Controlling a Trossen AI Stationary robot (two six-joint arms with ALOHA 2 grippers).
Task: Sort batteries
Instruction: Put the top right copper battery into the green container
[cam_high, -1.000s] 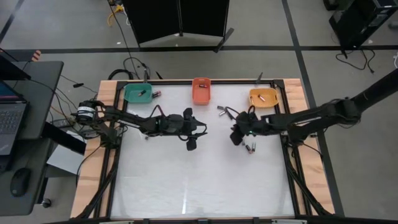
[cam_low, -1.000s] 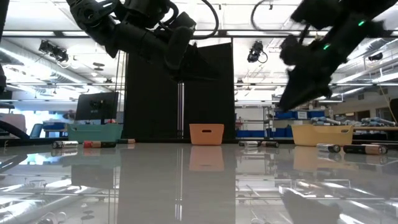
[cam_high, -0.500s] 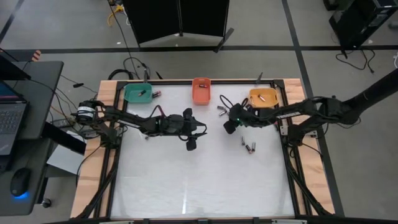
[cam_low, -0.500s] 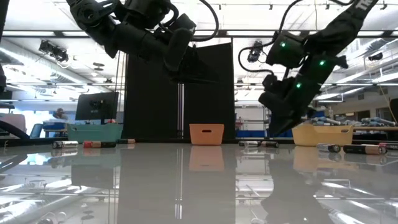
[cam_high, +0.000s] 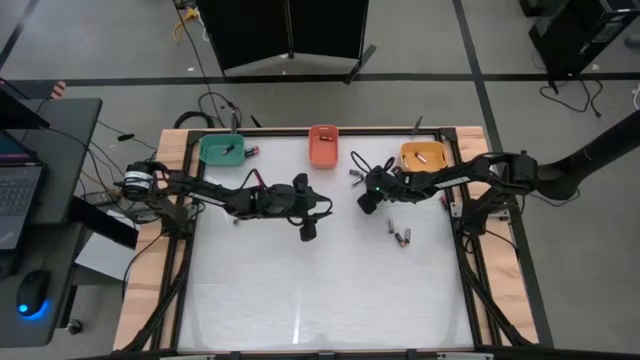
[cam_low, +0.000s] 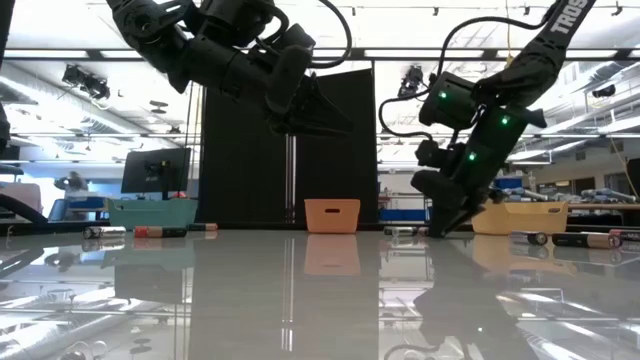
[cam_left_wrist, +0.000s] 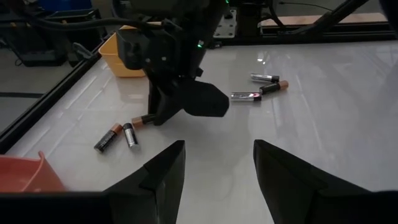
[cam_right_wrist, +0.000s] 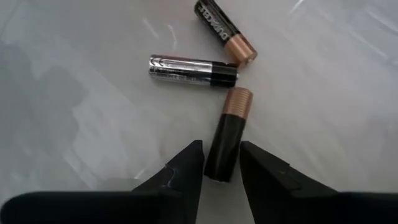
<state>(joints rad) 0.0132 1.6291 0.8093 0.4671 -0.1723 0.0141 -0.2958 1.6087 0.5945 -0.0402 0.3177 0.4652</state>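
Right gripper (cam_right_wrist: 217, 171) is down at the table (cam_high: 320, 280), near the back edge between the orange bin (cam_high: 323, 146) and the yellow bin (cam_high: 422, 156); its fingers (cam_right_wrist: 183, 168) stand apart, one on each side of a black-and-copper battery (cam_right_wrist: 227, 134) lying flat; the wrist view does not settle whether the pads touch it, and the battery rests on the surface, not lifted; just beyond it lie a silver-and-black battery (cam_right_wrist: 193, 68) and a second copper-topped battery (cam_right_wrist: 225, 28), the three close together with their ends nearly meeting; in the low view the same gripper (cam_low: 445, 220) points steeply down with its tips at table level. Left gripper (cam_high: 308, 228) hangs above the table left of centre, clear of the surface, fingers (cam_left_wrist: 165, 171) spread wide with nothing between them. More batteries: three close together on the table right of centre, well apart from the right gripper; the left wrist view shows a pair (cam_left_wrist: 118, 135) beside the right gripper and a further three (cam_left_wrist: 261, 87) beyond it; one (cam_high: 251, 150) lies just beside the green bin (cam_high: 222, 150); the low view shows several (cam_low: 150, 231) in a row before the green bin and others (cam_low: 565, 238) before the yellow bin; small items lie inside all three bins, too small to identify.
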